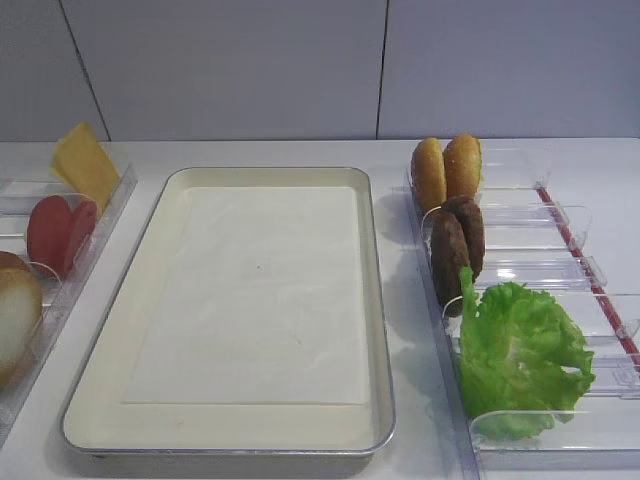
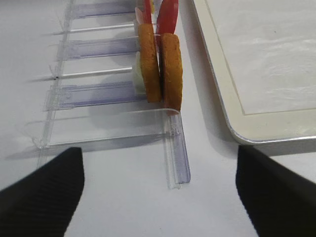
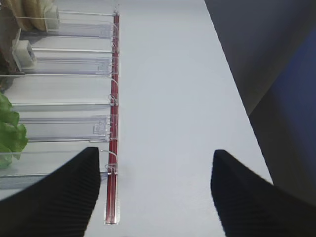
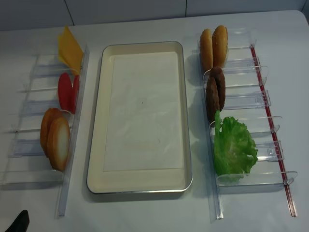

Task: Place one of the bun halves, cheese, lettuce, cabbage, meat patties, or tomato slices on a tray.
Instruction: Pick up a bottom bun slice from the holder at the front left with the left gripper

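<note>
The cream tray lies in the middle with only its paper liner in it. In the left rack stand the yellow cheese, red tomato slices and a pale-faced bun half. The right rack holds dark meat patties and green lettuce. Cabbage is out of view. My left gripper is open over bare table, just short of the bun halves and left of the tray corner. My right gripper is open over the table, right of the lettuce.
Two small golden-orange buns stand at the far end of the right rack. That rack's red strip runs beside my right gripper's left finger. The table's right edge is close by. The left rack's clear end juts toward my left gripper.
</note>
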You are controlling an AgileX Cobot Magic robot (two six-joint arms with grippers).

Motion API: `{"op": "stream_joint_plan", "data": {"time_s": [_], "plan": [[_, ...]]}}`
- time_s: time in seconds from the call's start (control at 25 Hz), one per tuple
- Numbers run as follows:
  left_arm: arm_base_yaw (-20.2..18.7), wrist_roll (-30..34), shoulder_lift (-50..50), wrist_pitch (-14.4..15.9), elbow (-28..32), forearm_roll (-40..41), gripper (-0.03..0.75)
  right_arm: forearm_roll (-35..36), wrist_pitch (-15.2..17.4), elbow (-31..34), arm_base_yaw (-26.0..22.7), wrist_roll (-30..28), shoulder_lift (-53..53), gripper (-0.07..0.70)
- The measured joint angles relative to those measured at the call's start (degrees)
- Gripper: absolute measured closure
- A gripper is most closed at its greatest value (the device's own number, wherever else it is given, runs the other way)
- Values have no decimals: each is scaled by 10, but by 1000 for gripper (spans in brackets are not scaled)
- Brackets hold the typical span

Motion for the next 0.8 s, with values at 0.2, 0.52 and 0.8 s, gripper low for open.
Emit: {"op": "stream_joint_plan", "data": {"time_s": [0.2, 0.52, 0.8], "plan": [[0, 0, 0, 0, 0, 0, 137, 0, 0, 0, 0, 0, 0, 181], [0, 0, 24, 0, -3, -3, 138, 0, 0, 0, 0, 0, 0, 189], [0, -2, 177, 2, -58, -39, 166, 0, 0, 0, 0, 0, 0, 190]]}}
